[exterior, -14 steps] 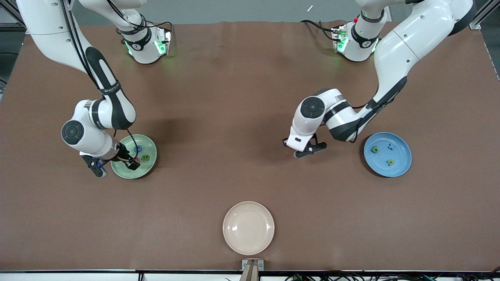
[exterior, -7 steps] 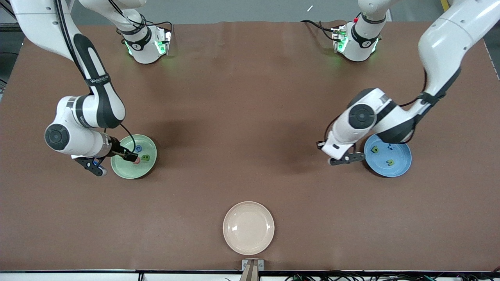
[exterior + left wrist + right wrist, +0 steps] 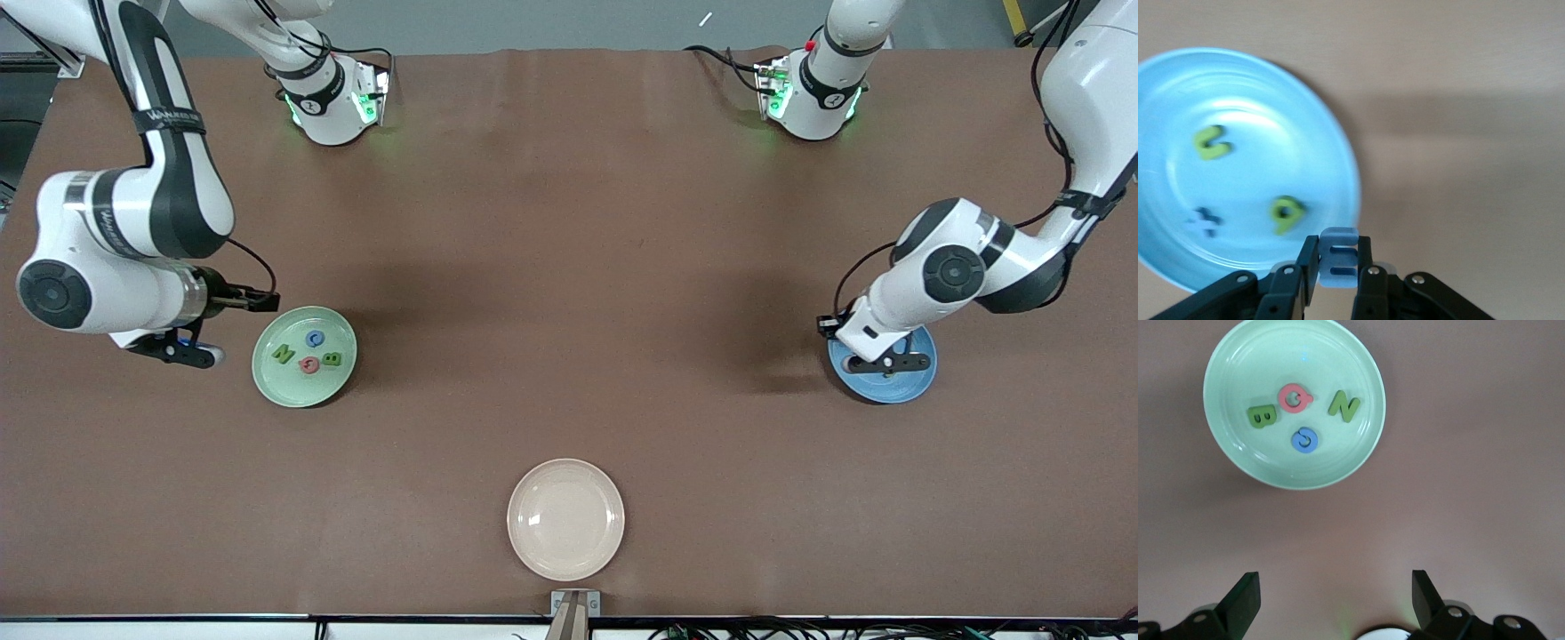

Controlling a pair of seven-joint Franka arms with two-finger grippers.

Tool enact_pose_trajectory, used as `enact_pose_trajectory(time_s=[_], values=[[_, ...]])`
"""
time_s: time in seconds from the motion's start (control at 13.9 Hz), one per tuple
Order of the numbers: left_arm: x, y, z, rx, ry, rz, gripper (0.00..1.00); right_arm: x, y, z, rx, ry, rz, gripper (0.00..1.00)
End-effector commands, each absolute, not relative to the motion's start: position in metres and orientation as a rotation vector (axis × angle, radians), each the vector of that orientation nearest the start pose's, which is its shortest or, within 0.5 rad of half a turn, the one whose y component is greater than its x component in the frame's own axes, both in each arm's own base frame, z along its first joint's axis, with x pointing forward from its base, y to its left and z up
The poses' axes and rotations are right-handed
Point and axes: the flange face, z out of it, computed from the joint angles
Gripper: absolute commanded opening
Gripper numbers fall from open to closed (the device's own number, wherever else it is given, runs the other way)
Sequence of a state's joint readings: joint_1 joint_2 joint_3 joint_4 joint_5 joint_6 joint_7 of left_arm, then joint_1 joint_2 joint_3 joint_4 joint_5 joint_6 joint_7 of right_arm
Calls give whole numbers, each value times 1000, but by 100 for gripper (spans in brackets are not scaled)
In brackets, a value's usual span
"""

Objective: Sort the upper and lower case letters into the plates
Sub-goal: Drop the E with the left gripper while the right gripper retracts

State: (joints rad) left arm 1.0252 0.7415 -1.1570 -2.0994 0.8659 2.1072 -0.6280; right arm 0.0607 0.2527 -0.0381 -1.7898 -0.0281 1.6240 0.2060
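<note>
The left hand (image 3: pixel 1336 267), clamped on the blue m (image 3: pixel 1337 259), hung over the blue plate (image 3: pixel 1331 133) at its rim, the dish's centre just ahead. The right hand (image 3: pixel 1335 597) was rising, wide open, away from the green plate (image 3: pixel 1231 447).

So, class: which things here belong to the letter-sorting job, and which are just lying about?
Belonging:
- pale green plate with N, C, G, B
- blue plate with three small letters
- blue m in the left gripper
- right gripper, open

Lying about:
- cream-white plate
</note>
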Motion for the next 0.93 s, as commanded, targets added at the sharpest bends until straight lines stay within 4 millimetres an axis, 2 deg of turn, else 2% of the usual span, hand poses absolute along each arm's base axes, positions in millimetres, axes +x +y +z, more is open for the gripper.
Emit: enact_pose_trajectory(time_s=[0.0, 0.14, 0.29, 0.5, 0.72, 0.79, 0.86], values=[[546, -5, 235, -3044, 127, 128, 12, 582, 1, 415, -3144, 104, 676, 100], [542, 16, 226, -3021, 182, 111, 12, 587, -18, 441, -3129, 120, 669, 100], [536, 29, 213, -3014, 192, 103, 12, 593, -30, 468, -3125, 112, 628, 100], [533, 30, 204, -3026, 201, 101, 12, 599, -43, 498, -3119, 74, 554, 100], [532, 25, 200, -3033, 214, 107, 12, 602, -44, 511, -3124, 85, 508, 100], [531, 24, 199, -3034, 216, 111, 12, 606, -45, 524, -3130, 88, 467, 100], [531, 26, 197, -3032, 212, 115, 12, 610, -44, 524, -3130, 86, 469, 100]])
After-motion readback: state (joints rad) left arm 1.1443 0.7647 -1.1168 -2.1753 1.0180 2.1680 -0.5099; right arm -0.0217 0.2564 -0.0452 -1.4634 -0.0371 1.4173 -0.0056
